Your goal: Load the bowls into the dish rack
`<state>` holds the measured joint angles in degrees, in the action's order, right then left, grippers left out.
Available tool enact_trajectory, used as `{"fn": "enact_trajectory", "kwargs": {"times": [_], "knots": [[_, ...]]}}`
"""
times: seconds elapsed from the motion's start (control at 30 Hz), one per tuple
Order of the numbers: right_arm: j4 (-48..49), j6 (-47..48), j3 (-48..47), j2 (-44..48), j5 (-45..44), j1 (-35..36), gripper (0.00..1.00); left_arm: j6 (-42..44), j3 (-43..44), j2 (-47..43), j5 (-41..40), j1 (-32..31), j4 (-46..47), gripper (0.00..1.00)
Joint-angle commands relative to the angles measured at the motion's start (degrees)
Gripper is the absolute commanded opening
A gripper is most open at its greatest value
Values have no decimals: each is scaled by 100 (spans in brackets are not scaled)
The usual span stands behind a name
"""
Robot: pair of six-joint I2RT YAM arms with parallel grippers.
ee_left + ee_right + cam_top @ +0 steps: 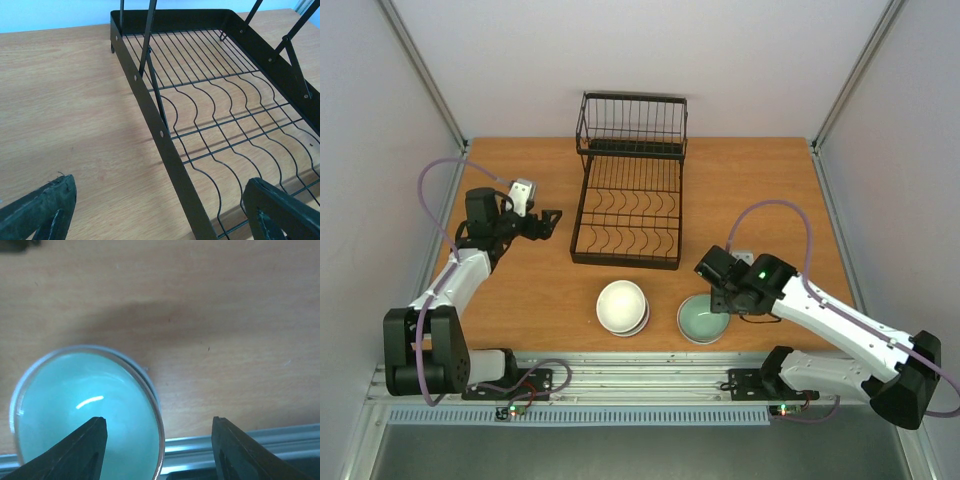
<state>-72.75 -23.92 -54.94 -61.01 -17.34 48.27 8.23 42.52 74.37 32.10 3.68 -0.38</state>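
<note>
Your right gripper [159, 440] stands open over the mint-green bowl [701, 320], one finger above its inside and the other outside the rim. The white bowls [622, 306] sit stacked just beside it on the table [535, 295]. Your left gripper [160, 210] is open too, near the left side of the dish rack [630, 205].

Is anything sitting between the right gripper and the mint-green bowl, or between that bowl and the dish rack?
Nothing visible. The open right gripper hangs directly over the rim of the mint-green bowl. Only bare table lies between that bowl and the near edge of the dish rack; the stacked white bowls sit off to the side.
</note>
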Motion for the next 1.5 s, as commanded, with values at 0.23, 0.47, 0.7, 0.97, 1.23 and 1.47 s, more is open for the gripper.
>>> {"fn": "enact_trajectory", "kwargs": {"times": [0.23, 0.47, 0.7, 0.97, 1.23, 1.47], "knots": [[643, -404, 689, -356, 622, 191, 54, 109, 51, 163, 228, 23, 117, 93], [592, -467, 739, -395, 609, 207, 35, 172, 0, 183, 278, 27, 142, 95], [328, -533, 687, -336, 484, 209, 11, 205, -48, 161, 291, 19, 179, 96], [-54, -682, 469, 35, 215, 256, 1, 221, -63, 116, 330, 26, 159, 97], [-279, -256, -550, 451, -268, 369, 1, 289, 96, -98, 710, 24, -312, 95], [438, 584, -1297, 108, -649, 367, 1, 86, 460, -380, 1543, 7, -698, 94]]}}
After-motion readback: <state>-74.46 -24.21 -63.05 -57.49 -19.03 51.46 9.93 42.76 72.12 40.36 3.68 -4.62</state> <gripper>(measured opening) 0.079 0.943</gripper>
